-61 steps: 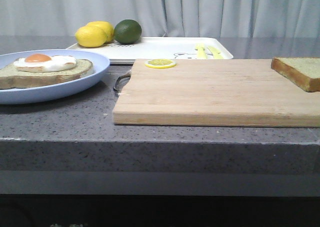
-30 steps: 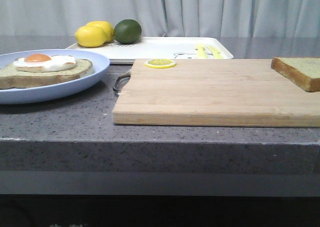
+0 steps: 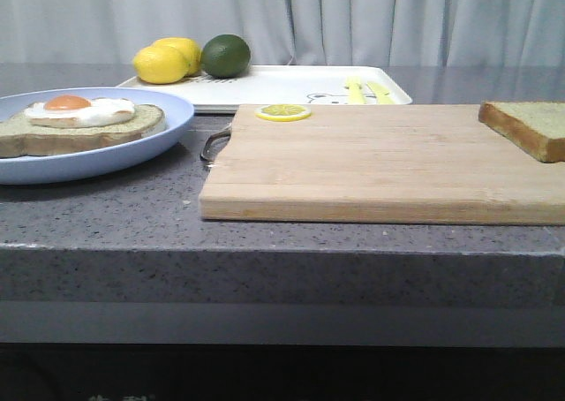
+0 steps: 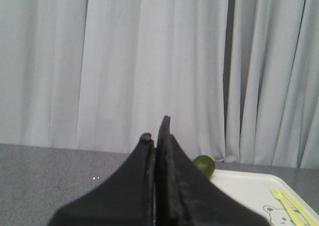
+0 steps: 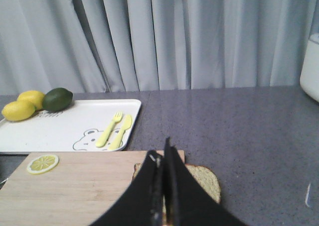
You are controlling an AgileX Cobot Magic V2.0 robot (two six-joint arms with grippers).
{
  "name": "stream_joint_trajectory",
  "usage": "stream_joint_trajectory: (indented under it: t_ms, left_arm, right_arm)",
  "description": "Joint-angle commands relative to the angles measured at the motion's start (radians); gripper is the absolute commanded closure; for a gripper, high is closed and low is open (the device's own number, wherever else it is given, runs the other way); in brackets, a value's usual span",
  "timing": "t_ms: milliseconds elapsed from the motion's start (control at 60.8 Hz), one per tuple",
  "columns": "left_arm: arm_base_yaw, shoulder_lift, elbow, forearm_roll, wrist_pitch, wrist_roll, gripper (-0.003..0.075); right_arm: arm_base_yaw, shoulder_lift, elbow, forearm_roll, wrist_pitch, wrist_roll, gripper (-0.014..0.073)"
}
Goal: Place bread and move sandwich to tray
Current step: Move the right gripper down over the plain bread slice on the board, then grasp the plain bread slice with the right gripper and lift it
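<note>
Grey stone counter (image 3: 132,215) w/ pale curtain (image 3: 353,17) behind. Wooden board (image 3: 380,162) lies front-right on counter, metal handle on its left end. White tray (image 3: 282,85) sits behind board at the back, bear print and yellow fork + knife (image 5: 114,130) on it; two lemons (image 3: 163,61) and an avocado (image 3: 225,55) at its left end, touching each other. Blue plate (image 3: 132,149) on left of counter, close to tray, just beside board's handle end; sandwich (image 3: 79,123) on it = one brown-crust slice w/ fried egg on top. Bread (image 3: 530,127) rests on board's far right corner, partly cut off by front view edge, nothing on it. Lemon slice (image 3: 282,112) lies flat at board's back-left edge, near tray. Neither arm shows in front view. Left gripper (image 4: 157,136) is closed, fingers pressed together, holding nothing, raised and facing curtain w/ avocado and tray corner past it. Right gripper (image 5: 163,159) also clamped closed and empty, above the bread, not touching it as far as wrist view shows.
</note>
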Motion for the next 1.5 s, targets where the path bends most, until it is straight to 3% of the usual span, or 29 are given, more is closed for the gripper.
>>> stream_joint_trajectory:
  t_ms: [0, 247, 641, 773, 871, 970, 1019, 1118, 1167, 1364, 1479]
  left_arm:
    - [0.003, 0.092, -0.091, 0.001, 0.032, 0.002, 0.0741]
    - [0.003, 0.209, -0.111, -0.014, 0.145, 0.002, 0.0741]
    - [0.003, 0.346, -0.109, -0.025, 0.162, 0.002, 0.0740]
    - [0.003, 0.378, -0.109, -0.001, 0.168, 0.002, 0.0739]
    - [0.003, 0.394, -0.109, 0.006, 0.168, 0.002, 0.0707]
    - [0.003, 0.404, -0.109, 0.006, 0.168, 0.003, 0.0586]
    - [0.003, 0.406, -0.109, 0.006, 0.168, 0.003, 0.0499]
    - [0.003, 0.407, -0.109, 0.006, 0.168, 0.003, 0.0329]
    - [0.003, 0.407, -0.109, 0.006, 0.168, 0.003, 0.0290]
    - [0.003, 0.407, -0.109, 0.006, 0.168, 0.003, 0.0301]
    - [0.001, 0.407, -0.109, 0.004, 0.168, 0.003, 0.0301]
  right_arm:
    - [-0.003, 0.095, -0.087, -0.010, 0.015, -0.006, 0.0662]
    - [-0.003, 0.272, -0.113, -0.010, 0.089, -0.006, 0.0662]
    - [-0.003, 0.460, -0.111, -0.010, 0.131, -0.006, 0.0647]
    - [-0.003, 0.501, -0.111, -0.010, 0.131, -0.006, 0.0477]
    - [-0.003, 0.526, -0.111, -0.010, 0.132, -0.006, 0.0236]
    - [-0.003, 0.550, -0.111, -0.010, 0.126, -0.006, 0.0039]
    - [-0.003, 0.563, -0.111, -0.010, 0.121, -0.006, -0.0011]
    - [-0.003, 0.587, -0.111, -0.010, 0.121, -0.006, -0.0024]
    - [-0.003, 0.600, -0.111, -0.006, 0.121, -0.006, -0.0019]
    - [-0.003, 0.657, -0.120, 0.060, 0.138, -0.006, -0.0019]
    - [-0.003, 0.710, -0.181, 0.065, 0.226, -0.006, -0.0019]
